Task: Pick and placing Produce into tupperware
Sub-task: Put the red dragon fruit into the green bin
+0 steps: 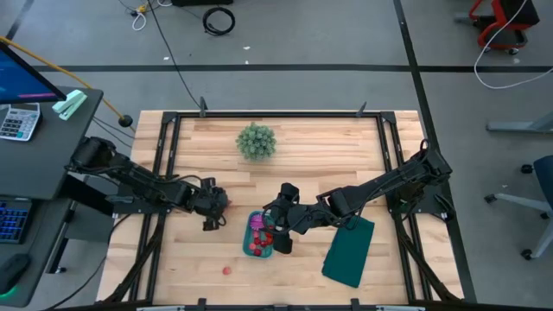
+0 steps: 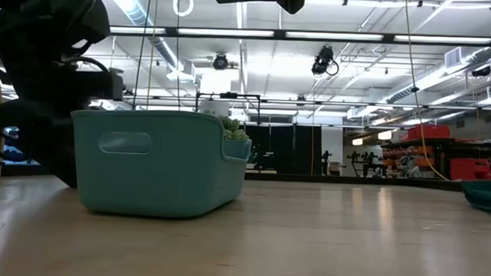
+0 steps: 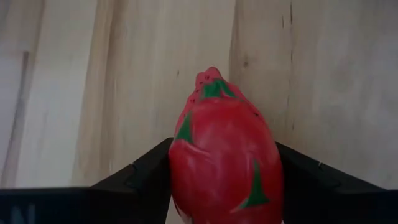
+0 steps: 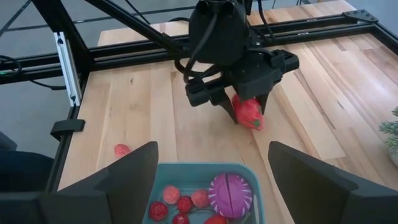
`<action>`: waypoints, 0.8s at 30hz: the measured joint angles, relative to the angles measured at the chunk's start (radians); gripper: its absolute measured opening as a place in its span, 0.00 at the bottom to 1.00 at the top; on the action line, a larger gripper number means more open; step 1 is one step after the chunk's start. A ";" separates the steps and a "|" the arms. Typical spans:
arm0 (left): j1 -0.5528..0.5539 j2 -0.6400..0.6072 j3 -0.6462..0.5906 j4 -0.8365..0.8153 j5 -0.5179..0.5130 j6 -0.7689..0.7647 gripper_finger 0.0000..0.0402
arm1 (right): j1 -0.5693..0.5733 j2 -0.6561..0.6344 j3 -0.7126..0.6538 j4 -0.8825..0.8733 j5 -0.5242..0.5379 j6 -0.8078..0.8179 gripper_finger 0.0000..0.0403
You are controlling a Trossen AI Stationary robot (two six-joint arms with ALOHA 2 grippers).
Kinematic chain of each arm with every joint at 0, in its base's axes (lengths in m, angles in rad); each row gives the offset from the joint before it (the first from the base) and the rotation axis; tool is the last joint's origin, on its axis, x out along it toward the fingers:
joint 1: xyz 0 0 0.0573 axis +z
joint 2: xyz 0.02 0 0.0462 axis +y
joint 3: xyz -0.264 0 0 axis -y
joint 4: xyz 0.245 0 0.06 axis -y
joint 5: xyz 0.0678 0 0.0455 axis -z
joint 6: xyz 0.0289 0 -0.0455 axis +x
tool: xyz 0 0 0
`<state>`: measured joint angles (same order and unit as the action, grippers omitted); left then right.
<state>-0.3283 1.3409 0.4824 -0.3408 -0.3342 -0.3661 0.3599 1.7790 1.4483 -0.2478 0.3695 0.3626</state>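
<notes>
Your red, green-flecked piece of produce [image 3: 225,165] sits between the two dark fingers [image 3: 140,180] of the left gripper [image 4: 239,102], pinched from both sides above bare wood just left of the tupperware [image 1: 261,235]. That teal tub stands near the front middle of the table [image 1: 294,138], and inside it you can see a purple round piece [image 4: 231,195] with several small red pieces [image 4: 185,205] beside it. The right gripper [image 1: 278,226] hangs over the tub with its fingers spread wide and nothing between them. One small red piece [image 1: 226,269] lies loose on the wood, in front of the tub and to its left, apart from it. To the tub's right you have a dark-green slab [image 1: 349,250] lying flat, partly under the right arm. Farther back, near the table's middle, stands a spiky green plant [image 1: 256,141], well apart from both grippers.
</notes>
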 joint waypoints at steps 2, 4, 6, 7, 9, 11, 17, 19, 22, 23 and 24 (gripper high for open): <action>0.000 -0.002 0.001 -0.002 0.000 -0.022 0.57 | 0.000 0.000 0.000 0.000 0.000 0.000 0.78; 0.000 0.000 0.010 -0.009 0.000 -0.031 0.56 | 0.000 0.000 0.000 0.000 0.000 -0.001 0.78; 0.000 0.003 0.026 -0.004 0.003 -0.029 0.57 | 0.000 0.000 0.000 0.001 0.000 -0.005 0.78; 0.000 0.003 0.040 0.001 0.003 -0.019 0.58 | 0.000 0.000 0.000 0.000 0.000 -0.009 0.78; 0.000 0.001 0.069 0.005 0.002 0.003 0.59 | 0.000 0.000 0.000 0.000 0.000 -0.018 0.78; -0.001 0.001 0.100 -0.003 0.002 0.012 0.59 | 0.000 0.000 0.000 0.000 0.000 -0.023 0.78; -0.017 0.000 0.204 0.018 -0.003 0.012 0.57 | 0.003 -0.003 0.000 -0.021 -0.037 0.023 0.78; -0.037 0.000 0.225 0.064 -0.003 0.018 0.57 | 0.008 -0.010 0.000 -0.051 -0.070 0.041 0.78; -0.075 0.000 0.232 0.149 0.001 0.019 0.59 | 0.010 -0.017 0.001 -0.084 -0.098 0.061 0.78; -0.089 0.000 0.232 0.182 0.005 0.020 0.60 | 0.012 -0.018 0.001 -0.099 -0.100 0.063 0.78; -0.106 0.000 0.232 0.213 0.006 0.020 0.60 | 0.013 -0.019 0.001 -0.105 -0.099 0.063 0.78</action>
<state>-0.4344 1.3407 0.7149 -0.1274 -0.3285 -0.3461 0.3726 1.7603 1.4494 -0.3529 0.2706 0.4260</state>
